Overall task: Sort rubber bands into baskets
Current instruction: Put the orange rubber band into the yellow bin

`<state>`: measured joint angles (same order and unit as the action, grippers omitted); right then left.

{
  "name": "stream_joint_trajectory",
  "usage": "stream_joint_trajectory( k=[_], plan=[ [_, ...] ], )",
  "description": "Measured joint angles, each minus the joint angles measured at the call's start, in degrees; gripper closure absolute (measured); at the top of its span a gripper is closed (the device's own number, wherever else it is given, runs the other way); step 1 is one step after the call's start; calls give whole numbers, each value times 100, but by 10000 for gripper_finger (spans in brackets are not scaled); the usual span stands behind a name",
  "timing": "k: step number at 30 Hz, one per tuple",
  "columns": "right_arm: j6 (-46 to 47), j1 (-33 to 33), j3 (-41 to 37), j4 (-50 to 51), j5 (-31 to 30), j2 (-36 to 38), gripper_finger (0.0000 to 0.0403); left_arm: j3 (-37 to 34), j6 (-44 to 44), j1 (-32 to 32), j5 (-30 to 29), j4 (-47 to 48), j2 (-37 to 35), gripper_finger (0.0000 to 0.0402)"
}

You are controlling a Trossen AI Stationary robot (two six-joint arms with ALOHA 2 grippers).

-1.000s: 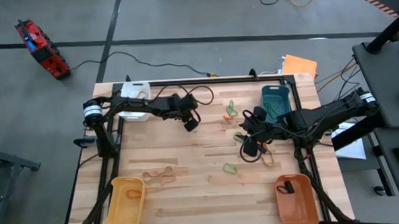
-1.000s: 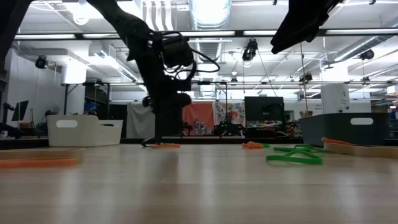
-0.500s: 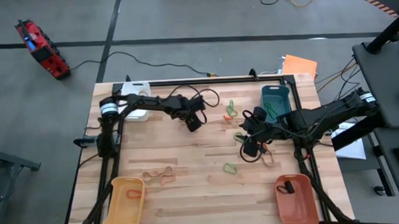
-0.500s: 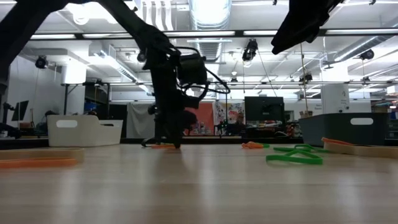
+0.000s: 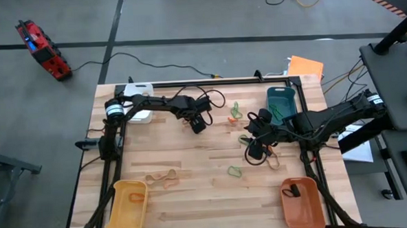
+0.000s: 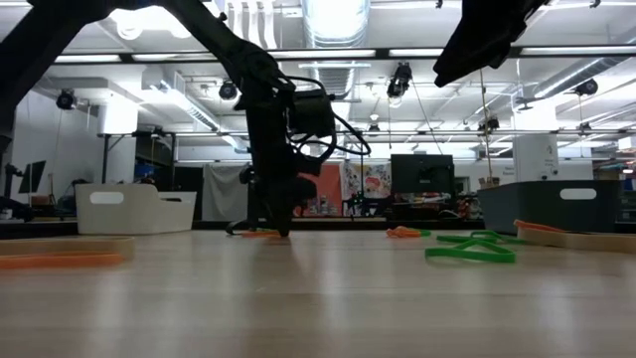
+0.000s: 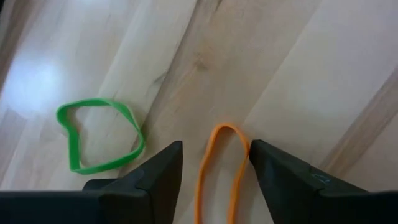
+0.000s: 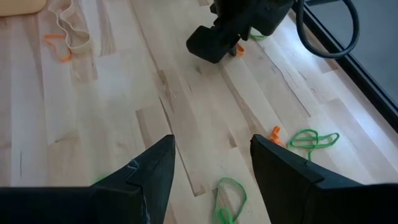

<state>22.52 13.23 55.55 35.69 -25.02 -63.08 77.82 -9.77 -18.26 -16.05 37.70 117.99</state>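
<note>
Pale wooden table (image 5: pixel 193 197) fills the overhead view, and near the front sit a yellow basket (image 5: pixel 127 207) and an orange basket (image 5: pixel 302 204). Tan bands (image 5: pixel 161 178) lie tangled beside the yellow one. Mid-table, the right gripper (image 5: pixel 253 152) hovers with fingers spread, empty, green bands (image 8: pixel 231 198) below it. Further back, the left gripper (image 7: pixel 214 168) is down on the wood, fingers parted either side of a thin orange band (image 7: pixel 221 165), a green loop (image 7: pixel 99 134) just beside. Teal basket (image 5: pixel 281 102) at the back right; the white basket (image 5: pixel 140 106) is half hidden behind the left arm.

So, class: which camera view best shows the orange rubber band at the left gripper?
The left wrist view: the orange rubber band lies flat between the open left gripper. The high view hides it; the low view shows a sliver.
</note>
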Motion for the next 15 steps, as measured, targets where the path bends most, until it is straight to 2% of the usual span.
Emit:
stream_joint_trajectory(
  k=[8, 15],
  plan=[
    [40, 0, -17, 4, 0, -1, 204, 81, 11, -26, 147, 364, -2, 241],
    [88, 0, -17, 4, 0, -1, 204, 48, 261, -169, 558, 442, -17, 242]
  ],
)
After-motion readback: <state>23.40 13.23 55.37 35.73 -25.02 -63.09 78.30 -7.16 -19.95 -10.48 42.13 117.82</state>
